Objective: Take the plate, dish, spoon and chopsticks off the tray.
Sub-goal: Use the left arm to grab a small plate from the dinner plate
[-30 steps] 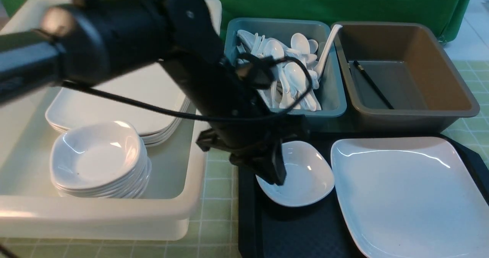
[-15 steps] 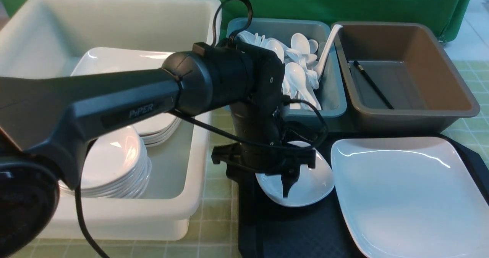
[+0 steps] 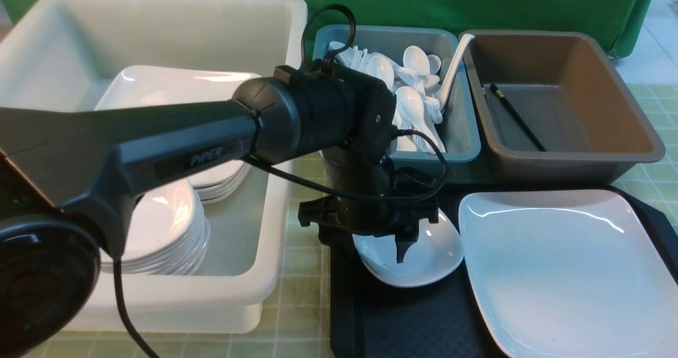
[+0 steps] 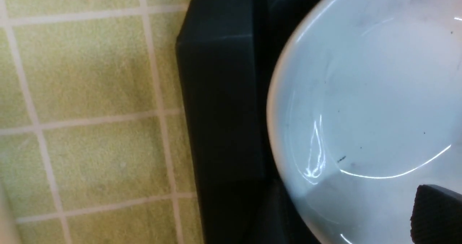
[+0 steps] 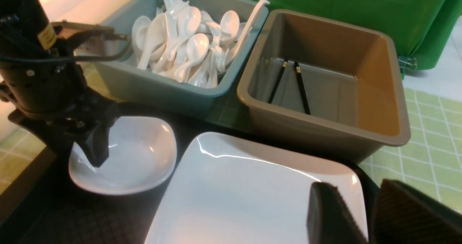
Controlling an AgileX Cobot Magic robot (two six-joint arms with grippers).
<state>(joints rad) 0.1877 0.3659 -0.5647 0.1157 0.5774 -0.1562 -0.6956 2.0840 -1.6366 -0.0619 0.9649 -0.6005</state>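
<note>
The small white dish [image 3: 434, 252] [image 5: 140, 157] [image 4: 361, 92] sits at the far left of the black tray [image 3: 402, 321] [image 4: 223, 110]. My left gripper [image 3: 365, 244] hangs open over the dish's left rim. One of its fingers [image 3: 402, 251] [image 4: 436, 215] [image 5: 97, 150] is inside the bowl. The large square plate [image 3: 561, 273] [image 5: 234, 193] lies flat on the tray. My right gripper [image 5: 361, 204] is part open, high above the table, with nothing in the gap. The black chopsticks [image 3: 516, 117] [image 5: 288, 85] lie in the brown bin. The spoon cannot be told apart from several in the teal bin.
A cream tub [image 3: 159, 24] on the left holds stacked square plates [image 3: 175, 90] and a stack of small dishes [image 3: 164, 225]. Behind the tray stand the teal bin [image 3: 461, 125] with spoons and a long ladle [image 3: 453, 66], and the brown bin [image 3: 609, 109].
My left arm has swung round and settled over the dish, and its jaws have opened wide. In the last half second it shifted only slightly. Dish and plate have not moved.
</note>
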